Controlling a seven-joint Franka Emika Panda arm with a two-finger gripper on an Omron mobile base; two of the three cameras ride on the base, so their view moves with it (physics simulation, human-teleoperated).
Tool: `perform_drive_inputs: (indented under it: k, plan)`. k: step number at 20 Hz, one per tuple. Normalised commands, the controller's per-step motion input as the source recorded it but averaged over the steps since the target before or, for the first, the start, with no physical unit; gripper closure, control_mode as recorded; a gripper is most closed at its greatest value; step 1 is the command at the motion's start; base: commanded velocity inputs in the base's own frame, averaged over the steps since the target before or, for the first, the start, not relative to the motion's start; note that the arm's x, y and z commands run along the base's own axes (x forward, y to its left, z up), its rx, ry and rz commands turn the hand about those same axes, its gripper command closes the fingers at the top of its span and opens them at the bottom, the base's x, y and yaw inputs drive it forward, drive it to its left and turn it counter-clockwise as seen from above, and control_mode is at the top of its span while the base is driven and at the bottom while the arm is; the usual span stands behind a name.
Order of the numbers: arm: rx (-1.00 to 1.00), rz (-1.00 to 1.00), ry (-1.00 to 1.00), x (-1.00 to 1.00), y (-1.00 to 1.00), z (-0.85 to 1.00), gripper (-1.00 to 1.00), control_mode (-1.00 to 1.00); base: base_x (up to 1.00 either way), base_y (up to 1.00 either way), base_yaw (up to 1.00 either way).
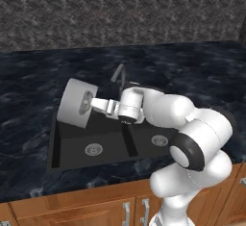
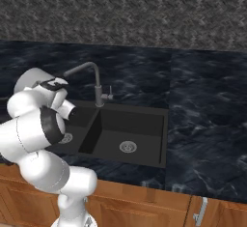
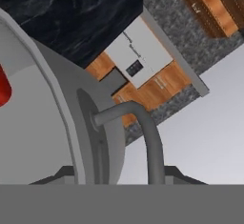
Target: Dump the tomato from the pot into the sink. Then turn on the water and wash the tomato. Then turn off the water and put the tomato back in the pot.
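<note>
One job right now: tip the pot (image 1: 76,102) further so the tomato (image 3: 4,87) rolls out into the sink (image 1: 110,145). Pot is lifted on its side over the left basin, mouth facing toward my arm. Tomato is inside it, a red sliver at the left edge of the hand view. My call: keep the rim over the basin, not the counter (image 1: 29,90), and rotate slowly so the ball drops near the drain (image 1: 93,149). My gripper (image 1: 89,103) is spread wide around the pot's side handle (image 3: 143,132) and wall; the grip looks firm.
</note>
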Motion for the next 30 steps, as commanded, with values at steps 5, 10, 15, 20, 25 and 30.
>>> perform_drive_inputs:
  k: [5, 10, 15, 20, 25, 30]
  plan:
    - [0.1, 0.0, 0.05, 0.02, -0.07, 0.07, 1.0, -1.0, 0.0, 0.0, 0.0]
    - [0.08, 0.0, 0.02, 0.24, 0.0, 0.01, 1.0, -1.0, 0.0, 0.0, 0.0]
    - [0.06, 0.0, 0.02, 0.13, 0.0, 0.0, 1.0, -1.0, 0.0, 0.0, 0.0]
    - [0.04, 0.0, 0.0, 0.0, 0.03, 0.0, 1.0, -1.0, 0.0, 0.0, 0.0]
    - [0.0, 0.0, -0.01, -0.32, 0.28, 0.08, 1.0, -1.0, 0.0, 0.0, 0.0]
    - [-0.12, 0.0, -0.16, -0.62, 0.34, 0.37, 1.0, -1.0, 0.0, 0.0, 0.0]
